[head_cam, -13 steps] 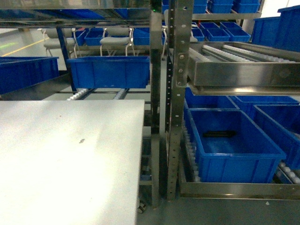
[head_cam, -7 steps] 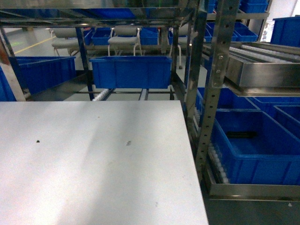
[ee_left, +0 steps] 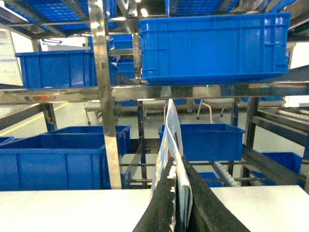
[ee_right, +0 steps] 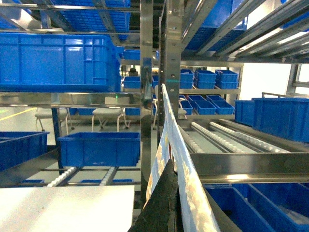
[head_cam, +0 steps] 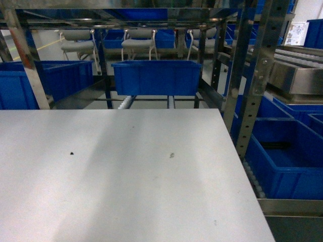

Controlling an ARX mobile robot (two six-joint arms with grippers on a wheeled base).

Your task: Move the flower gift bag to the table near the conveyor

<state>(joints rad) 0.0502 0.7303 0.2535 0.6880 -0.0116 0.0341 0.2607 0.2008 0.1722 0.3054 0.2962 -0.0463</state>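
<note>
Both arms had hold of the bag. In the left wrist view the left tool (ee_left: pixel 177 212) was clamped on the bag (ee_left: pixel 170 145), its dark jaws closed on the bag's thin edge, and in the right wrist view the right tool (ee_right: pixel 170 208) pinched it the same way. The bag rose straight up out of each tool, edge-on to both cameras, so its long axis stood roughly vertical and its flat faces turned left and right. I judged it hung or stood between the two arms, carried by both, neither arm nearer than the other.

The surface (head_cam: pixel 116 176) lay directly ahead and below, wide and pale with a couple of dark specks. From the head view neither the bag nor either tool showed at all, so they sat out of that frame. In both wrist views the far edge of the surface appeared low and in front of the tools. The conveyor (ee_right: pixel 217 137) ran off to the right, past the perforated uprights. By my reckoning, the coming move was further left along the surface, bag kept upright.
</note>
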